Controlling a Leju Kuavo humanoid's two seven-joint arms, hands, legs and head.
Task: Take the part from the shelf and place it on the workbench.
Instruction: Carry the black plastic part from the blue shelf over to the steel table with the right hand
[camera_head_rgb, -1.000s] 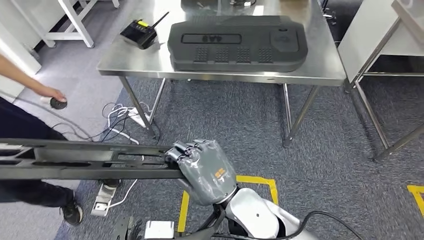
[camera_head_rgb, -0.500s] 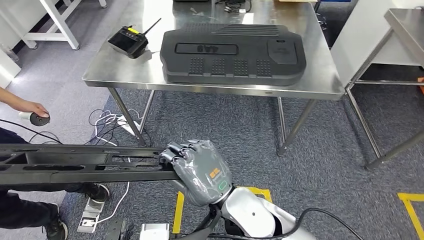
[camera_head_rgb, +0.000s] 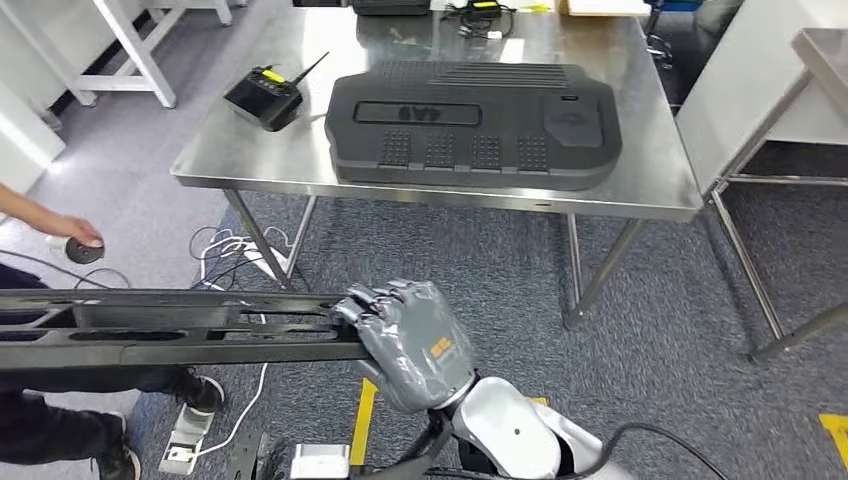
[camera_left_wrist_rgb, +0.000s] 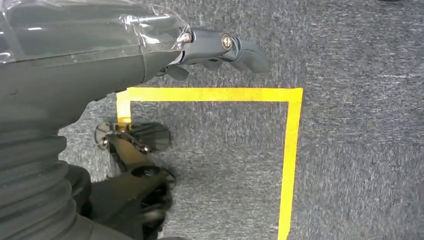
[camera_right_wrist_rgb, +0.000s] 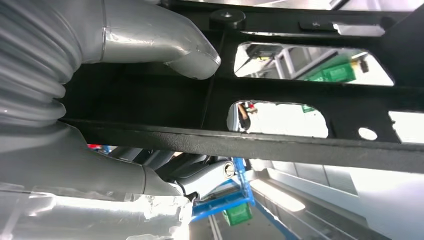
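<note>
The part is a long black frame with slotted openings (camera_head_rgb: 170, 328), lying level across the lower left of the head view. My right hand (camera_head_rgb: 410, 340) grips its right end, fingers curled over the top rail. In the right wrist view the thumb (camera_right_wrist_rgb: 165, 45) presses on the black frame (camera_right_wrist_rgb: 300, 145) and the fingers wrap beneath it. The steel workbench (camera_head_rgb: 270, 150) stands ahead, beyond the frame. My left hand (camera_left_wrist_rgb: 100, 55) hangs over the carpet and holds nothing, with one finger stretched out.
A large black moulded cover (camera_head_rgb: 470, 125) and a black remote controller (camera_head_rgb: 263, 97) lie on the workbench. A person's hand (camera_head_rgb: 75, 235) holds a small round device at the left. Cables (camera_head_rgb: 235, 255) trail under the bench. Another steel table (camera_head_rgb: 800, 100) stands right. Yellow tape (camera_left_wrist_rgb: 290, 150) marks the carpet.
The whole view has shifted, so the camera has moved; the workbench sits a little differently in the picture. My right hand keeps its grip on the black frame.
</note>
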